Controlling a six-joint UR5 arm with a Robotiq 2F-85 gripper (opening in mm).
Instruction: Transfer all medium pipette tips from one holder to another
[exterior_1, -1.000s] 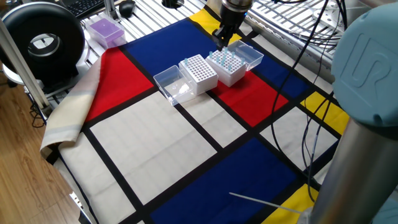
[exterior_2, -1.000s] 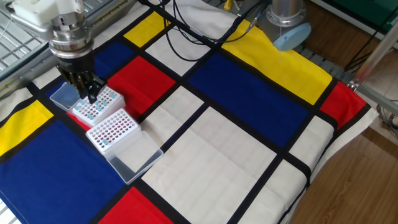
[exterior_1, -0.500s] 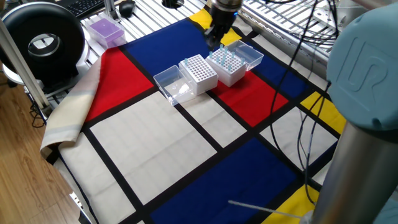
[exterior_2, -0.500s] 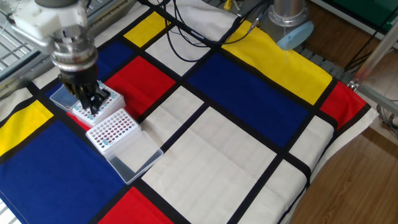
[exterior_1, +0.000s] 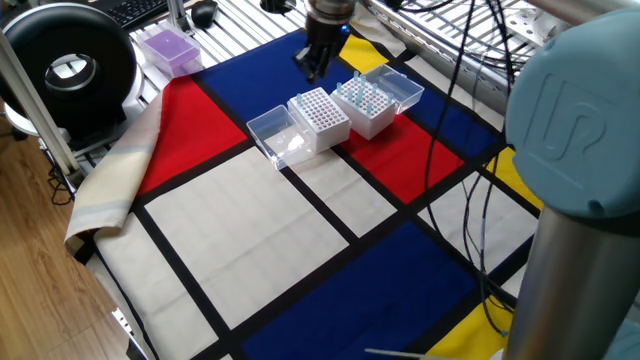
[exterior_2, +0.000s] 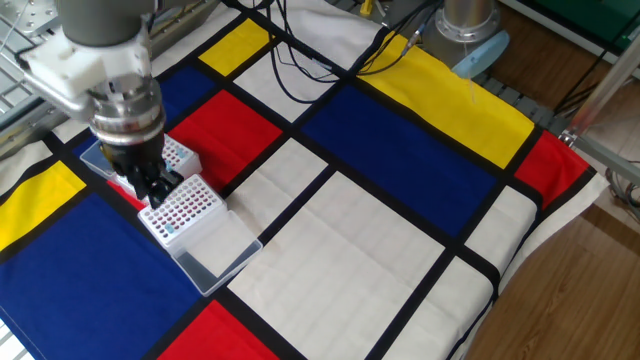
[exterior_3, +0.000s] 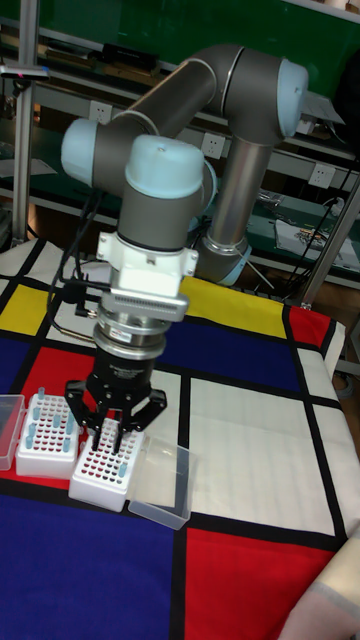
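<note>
Nearest to the tall fixed camera lies a clear lid (exterior_3: 160, 485), flat on the cloth and touching the rack I hang over. That white rack (exterior_3: 103, 465) is the one I take for the receiving holder. My gripper (exterior_3: 116, 432) hovers just above its top, fingers (exterior_3: 82, 412) pointing down and drawn close together. I cannot tell whether a tip sits between them, because nothing that thin shows at this size.

Beside this rack, toward the left of the tall view, stands the second white rack (exterior_3: 48, 434), with its own clear lid (exterior_3: 8, 417) beyond it at the edge. Medium pipette tips (exterior_1: 362, 96) stand scattered in it, pale blue against the white in one fixed view. In the rack under me only one pale tip shows near one corner; the rest of the grid reads as dark empty holes.

So I judge the job barely begun: one tip at most moved, most of the tips yet to be carried over, one at a time.

Farther off, past the checked tablecloth (exterior_2: 380, 250), a purple tip box (exterior_1: 168, 48) sits untouched near the table's far corner.
</note>
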